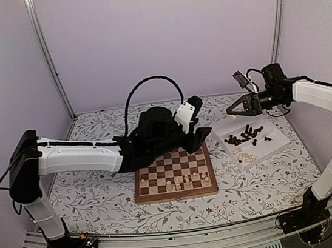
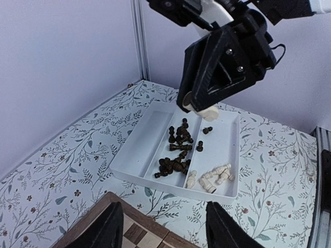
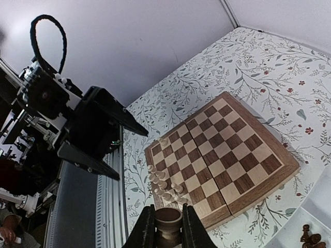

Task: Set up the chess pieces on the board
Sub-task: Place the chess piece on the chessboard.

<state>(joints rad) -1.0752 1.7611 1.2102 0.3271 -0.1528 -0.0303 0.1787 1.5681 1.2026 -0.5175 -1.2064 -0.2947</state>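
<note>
One chess piece is pinched between the jaws of the right gripper; it shows pale under the tips in the left wrist view and browner in that gripper's own camera, so I cannot settle its colour; its long axis seems to run across the fingers rather than out along them; the gripper hangs high over the far left end of the tray, well apart from the board; from the held piece the board lies to the left, nearer the arm bases, and lower; pale pieces stand along its near edge, and the other squares in view are bare; the coming move is, I judge, a handover of the piece to the left gripper; the left gripper is nearer the board, over its far right corner, jaws apart with nothing between them; it is likely to come up to the right gripper's tips; loose dark pieces lie in the tray on the bench.
</note>
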